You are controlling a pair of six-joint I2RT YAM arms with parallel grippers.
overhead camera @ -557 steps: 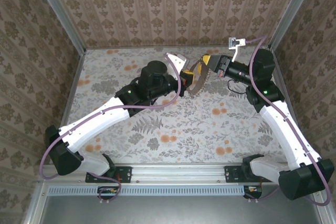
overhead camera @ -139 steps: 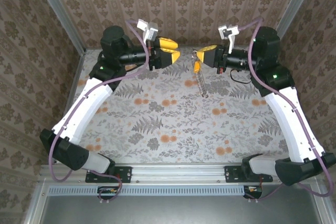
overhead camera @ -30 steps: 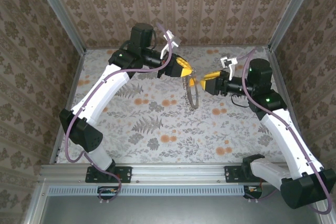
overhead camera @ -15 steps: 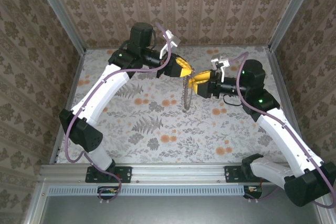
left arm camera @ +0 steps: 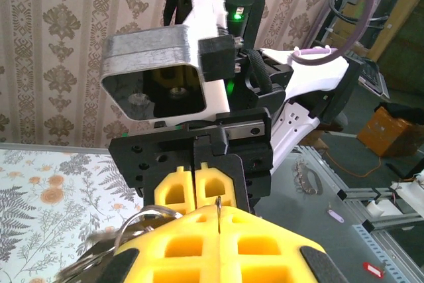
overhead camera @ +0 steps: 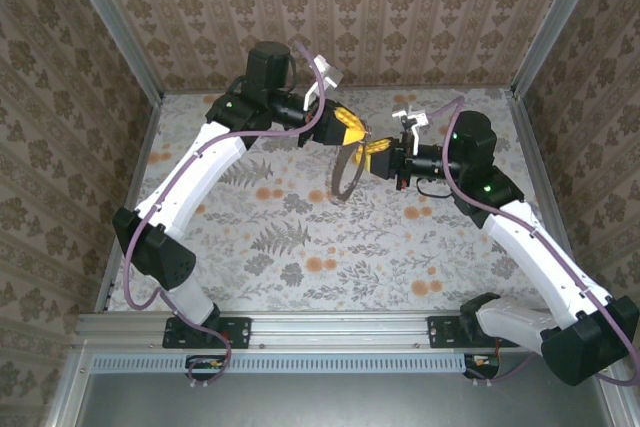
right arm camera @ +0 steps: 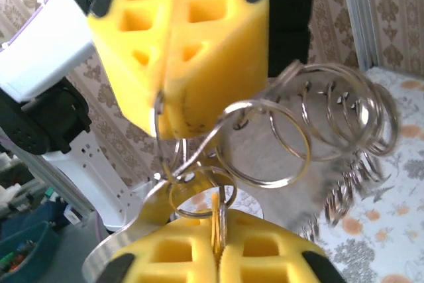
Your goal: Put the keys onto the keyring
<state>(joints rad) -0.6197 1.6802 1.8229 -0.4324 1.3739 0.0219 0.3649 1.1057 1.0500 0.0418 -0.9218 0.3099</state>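
The left gripper (overhead camera: 355, 134) is closed above the far middle of the table (overhead camera: 300, 237), its yellow fingers clamped on the top of the keyring (overhead camera: 342, 175). The keyring's loops hang just below it, clear of the table. The right gripper (overhead camera: 370, 154) meets the left gripper tip to tip, also closed, pinching a thin metal strip (right arm camera: 216, 220) among the rings right under it. Whether that strip is the key cannot be told.

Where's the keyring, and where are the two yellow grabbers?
keyring (overhead camera: 337, 185), top view, left side of the hanging loop.
left gripper (overhead camera: 356, 133), top view, between its yellow fingertips.
right gripper (right arm camera: 217, 230), right wrist view, seam between its yellow fingertips.
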